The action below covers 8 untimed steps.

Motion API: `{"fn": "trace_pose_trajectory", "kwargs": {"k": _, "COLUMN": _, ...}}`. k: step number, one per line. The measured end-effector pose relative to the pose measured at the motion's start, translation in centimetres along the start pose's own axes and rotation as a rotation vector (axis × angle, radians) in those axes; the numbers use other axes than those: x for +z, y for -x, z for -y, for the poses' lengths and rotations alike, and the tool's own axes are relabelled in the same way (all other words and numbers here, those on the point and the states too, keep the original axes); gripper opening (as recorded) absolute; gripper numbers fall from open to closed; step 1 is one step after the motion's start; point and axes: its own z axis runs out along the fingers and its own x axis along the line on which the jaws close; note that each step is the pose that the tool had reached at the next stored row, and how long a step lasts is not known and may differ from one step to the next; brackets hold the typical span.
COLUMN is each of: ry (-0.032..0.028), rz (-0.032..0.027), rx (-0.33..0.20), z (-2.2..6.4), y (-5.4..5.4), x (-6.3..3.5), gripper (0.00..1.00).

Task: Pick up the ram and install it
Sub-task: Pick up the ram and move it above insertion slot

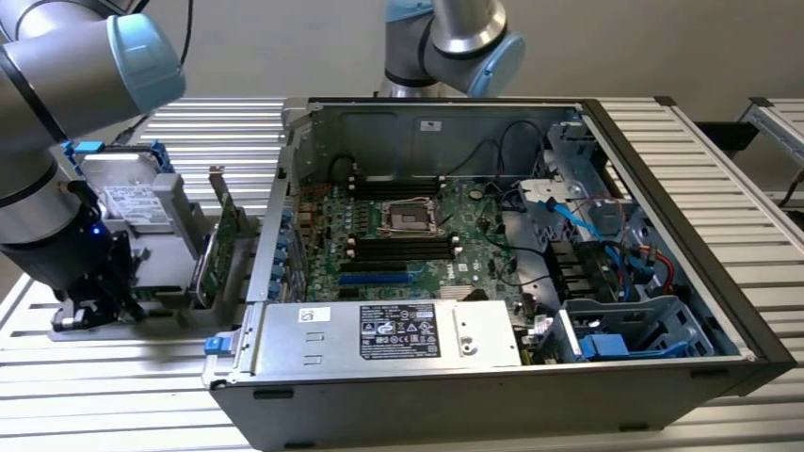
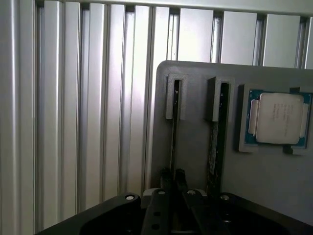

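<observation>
Two rams stand on edge in the slots of a grey holder (image 2: 195,147). In the wrist view the left ram (image 2: 173,122) is a thin dark strip, and the other ram (image 2: 215,142) stands beside it. My gripper (image 2: 173,175) is down on the near end of the left ram, one dark finger (image 2: 166,177) on each side, shut on it. The stick still sits in its slot. In the exterior view the gripper (image 1: 86,306) hangs low over the holder (image 1: 164,282), at the exterior view's left of the open computer case (image 1: 653,188).
A processor chip (image 2: 276,120) lies in a recess of the holder. A hard drive (image 1: 126,202) and a green expansion card (image 1: 220,245) stand in the holder too. Inside the case lie the motherboard's black memory slots (image 1: 402,247), the processor socket (image 1: 411,217), the power supply (image 1: 390,331) and cables.
</observation>
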Motion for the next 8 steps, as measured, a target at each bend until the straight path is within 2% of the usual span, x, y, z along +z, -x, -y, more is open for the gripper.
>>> {"fn": "trace_pose_trajectory", "kwargs": {"k": 8, "ry": 0.0001, "rz": 0.0001, "rx": 0.000, "z": 0.03, "y": 0.1, "x": -1.88, "gripper": 0.13}}
